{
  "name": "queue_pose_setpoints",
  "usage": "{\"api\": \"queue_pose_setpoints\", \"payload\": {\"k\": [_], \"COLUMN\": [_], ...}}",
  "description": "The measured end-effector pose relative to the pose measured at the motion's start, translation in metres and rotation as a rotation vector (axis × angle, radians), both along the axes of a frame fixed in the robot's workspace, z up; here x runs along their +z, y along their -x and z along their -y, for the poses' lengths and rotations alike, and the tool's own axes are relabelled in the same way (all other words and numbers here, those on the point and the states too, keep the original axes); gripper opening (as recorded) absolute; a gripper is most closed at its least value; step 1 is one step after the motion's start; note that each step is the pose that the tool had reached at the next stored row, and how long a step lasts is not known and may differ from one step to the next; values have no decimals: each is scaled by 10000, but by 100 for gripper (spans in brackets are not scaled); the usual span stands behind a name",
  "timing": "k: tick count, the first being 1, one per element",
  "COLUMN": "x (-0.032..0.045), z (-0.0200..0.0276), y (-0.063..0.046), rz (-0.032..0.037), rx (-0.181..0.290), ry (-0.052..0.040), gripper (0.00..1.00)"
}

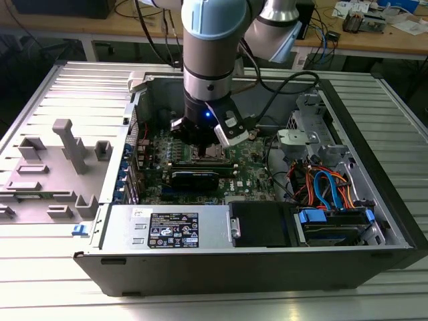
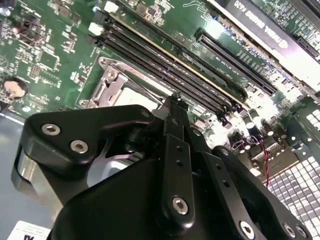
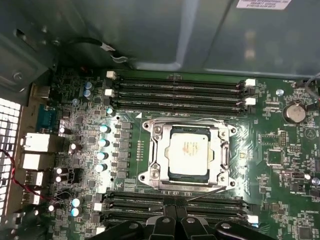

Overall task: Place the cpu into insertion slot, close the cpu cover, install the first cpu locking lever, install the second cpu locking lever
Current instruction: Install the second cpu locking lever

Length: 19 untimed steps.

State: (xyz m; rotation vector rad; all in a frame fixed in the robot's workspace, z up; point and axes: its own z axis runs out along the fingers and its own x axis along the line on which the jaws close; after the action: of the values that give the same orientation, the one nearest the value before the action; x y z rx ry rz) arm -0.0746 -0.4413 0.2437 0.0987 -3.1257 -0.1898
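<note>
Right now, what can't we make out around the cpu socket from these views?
- Exterior view: the insertion slot is largely covered by the gripper; the cpu can't be made out there.
- Second wrist view: the gripper body blocks most of the cpu cover.
- First wrist view: the cpu sits in the slot under the cover; whether the levers are latched is unclear.

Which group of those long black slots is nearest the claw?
The long black memory slots on the claw's side of the silvery square processor socket; its tip sits right at them. The other group lies beyond the socket.
</note>
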Motion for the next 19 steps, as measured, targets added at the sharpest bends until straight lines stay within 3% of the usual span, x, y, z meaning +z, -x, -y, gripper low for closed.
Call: {"api": "queue_pose_setpoints", "payload": {"k": [5, 12, 14, 19], "x": [-119, -250, -290, -299], "z": [0, 0, 0, 0], "y": [132, 164, 182, 197], "rz": [0, 0, 0, 0], "rx": [-2, -2, -2, -1], "ry": [-3, -14, -69, -104], "gripper": [11, 11, 11, 11]}}
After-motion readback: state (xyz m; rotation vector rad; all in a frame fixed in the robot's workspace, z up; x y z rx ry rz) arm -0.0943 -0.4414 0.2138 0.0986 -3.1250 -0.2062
